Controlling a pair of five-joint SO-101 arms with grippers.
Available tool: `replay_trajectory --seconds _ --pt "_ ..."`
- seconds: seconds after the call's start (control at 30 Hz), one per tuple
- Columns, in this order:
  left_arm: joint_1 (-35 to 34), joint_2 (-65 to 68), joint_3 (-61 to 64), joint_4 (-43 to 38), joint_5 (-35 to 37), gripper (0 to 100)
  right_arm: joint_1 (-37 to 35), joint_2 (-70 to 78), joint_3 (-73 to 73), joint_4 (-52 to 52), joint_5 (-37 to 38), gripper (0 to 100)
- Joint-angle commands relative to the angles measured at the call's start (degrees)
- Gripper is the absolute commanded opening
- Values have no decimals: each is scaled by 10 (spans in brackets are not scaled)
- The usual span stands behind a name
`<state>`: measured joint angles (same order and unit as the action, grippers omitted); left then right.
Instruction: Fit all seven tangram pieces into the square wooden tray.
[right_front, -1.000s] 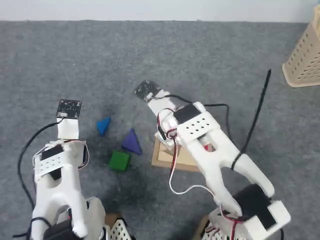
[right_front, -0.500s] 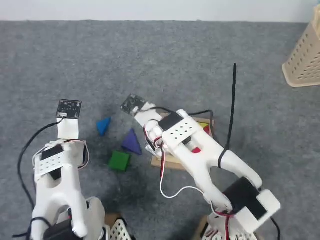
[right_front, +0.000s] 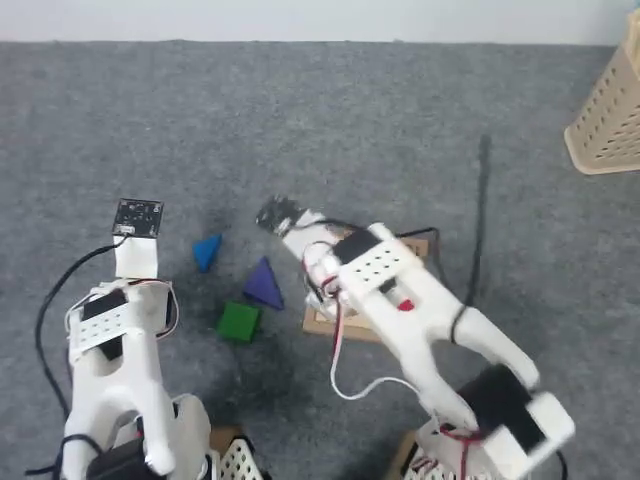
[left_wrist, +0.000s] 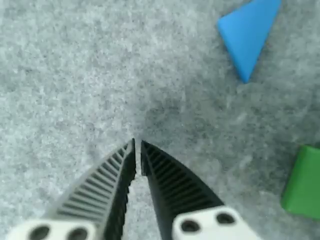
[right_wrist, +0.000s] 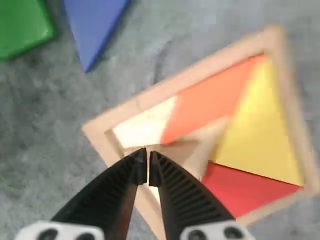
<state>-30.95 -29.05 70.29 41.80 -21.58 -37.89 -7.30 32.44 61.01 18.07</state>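
The square wooden tray (right_wrist: 95, 131) lies on grey carpet and holds an orange piece (right_wrist: 210, 102), a yellow piece (right_wrist: 260, 135) and a red piece (right_wrist: 245, 187), with a bare wood patch near one corner. My right gripper (right_wrist: 147, 152) is shut and empty, its tips over that corner. In the high view the right arm (right_front: 385, 270) covers most of the tray (right_front: 325, 322). Left of the tray lie a purple-blue triangle (right_front: 263, 283), a green square (right_front: 238, 321) and a light blue triangle (right_front: 206, 250). My left gripper (left_wrist: 137, 146) is shut over bare carpet, short of the light blue triangle (left_wrist: 247, 32).
A beige perforated container (right_front: 608, 110) stands at the back right. A black cable (right_front: 478, 220) rises beside the right arm. White lattice baskets (right_front: 240, 460) sit at the near edge by the arm bases. Open carpet stretches across the back.
The right arm has moved nearer, its wrist now low over the tray's left corner; its cable swayed. The left arm and the loose pieces have not moved.
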Motion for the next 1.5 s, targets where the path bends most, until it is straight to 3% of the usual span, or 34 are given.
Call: replay_trajectory --seconds 0.0,0.3,0.57,1.13,1.47 --pt "-2 -20 -1 -10 -7 16 17 -61 21 4 -10 6" --pt "-3 -20 -1 -9 -7 16 24 44 40 -18 11 6" --pt "-4 -20 -1 -9 -7 16 98 123 -7 -44 28 6" --pt "-4 -20 -1 -8 -7 16 116 130 -107 -44 25 6" --pt "-2 -19 -1 -9 -7 16 95 68 -91 -32 -7 6"
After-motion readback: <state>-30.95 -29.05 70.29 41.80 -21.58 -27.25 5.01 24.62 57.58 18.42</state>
